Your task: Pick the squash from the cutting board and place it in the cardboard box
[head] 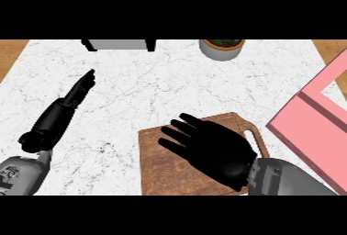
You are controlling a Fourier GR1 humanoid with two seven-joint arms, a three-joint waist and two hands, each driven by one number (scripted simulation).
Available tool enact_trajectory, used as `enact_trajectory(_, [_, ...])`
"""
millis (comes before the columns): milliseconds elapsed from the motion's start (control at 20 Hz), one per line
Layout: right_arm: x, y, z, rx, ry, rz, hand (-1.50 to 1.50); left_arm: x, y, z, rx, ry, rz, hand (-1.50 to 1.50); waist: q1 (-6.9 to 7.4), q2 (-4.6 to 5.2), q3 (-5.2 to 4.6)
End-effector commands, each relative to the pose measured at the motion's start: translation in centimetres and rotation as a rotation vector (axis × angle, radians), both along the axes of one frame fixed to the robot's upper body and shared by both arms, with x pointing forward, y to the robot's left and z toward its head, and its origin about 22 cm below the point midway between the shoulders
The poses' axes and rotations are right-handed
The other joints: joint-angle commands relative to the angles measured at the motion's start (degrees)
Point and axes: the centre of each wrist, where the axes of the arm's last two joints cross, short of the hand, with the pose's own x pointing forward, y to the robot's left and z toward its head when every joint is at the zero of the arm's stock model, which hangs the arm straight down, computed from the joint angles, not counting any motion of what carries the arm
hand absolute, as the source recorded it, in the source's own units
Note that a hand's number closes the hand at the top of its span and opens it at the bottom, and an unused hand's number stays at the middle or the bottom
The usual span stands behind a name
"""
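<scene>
Right hand [213, 147], fingers spread, hovers over board [159, 170] lower centre; squash unseen, likely under it; box [318, 124] at right.

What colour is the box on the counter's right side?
The box is pink, seen best in the head view.

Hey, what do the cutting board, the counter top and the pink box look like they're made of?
Cutting board: wood, matte, going by its brown streaked grain.
Counter top: likely marble or stone-look laminate, white with fine dark veins.
Pink box: flat plain panels without texture; cardboard or plastic, the look leaves it open.
</scene>
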Motion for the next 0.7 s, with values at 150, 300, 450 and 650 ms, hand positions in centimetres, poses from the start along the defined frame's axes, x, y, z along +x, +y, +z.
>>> enact_trajectory(150, [1.2, 0.6, -1.5, 0.007, -0.034, -0.017, -1.5, 0.9, 0.5, -0.6, 0.016, -0.02, 0.008, 0.0, -0.15, 0.08, 0.0])
enact_trajectory(300, [0.1, 1.1, -4.3, -0.034, -0.059, -0.023, -1.5, -0.6, -1.7, -0.6, -0.009, -0.011, -0.007, 0.0, 0.02, 0.03, 0.01])
enact_trajectory(450, [1.7, 0.9, -4.4, -0.052, -0.073, -0.044, -1.5, 0.1, -1.6, 1.0, -0.007, -0.008, -0.002, 0.0, 0.0, 0.03, 0.01])
enact_trajectory(650, [2.1, 0.3, -5.0, -0.057, -0.09, -0.051, -1.5, 2.0, -1.4, 0.2, -0.014, -0.003, -0.002, 0.0, -0.26, 0.08, 0.0])
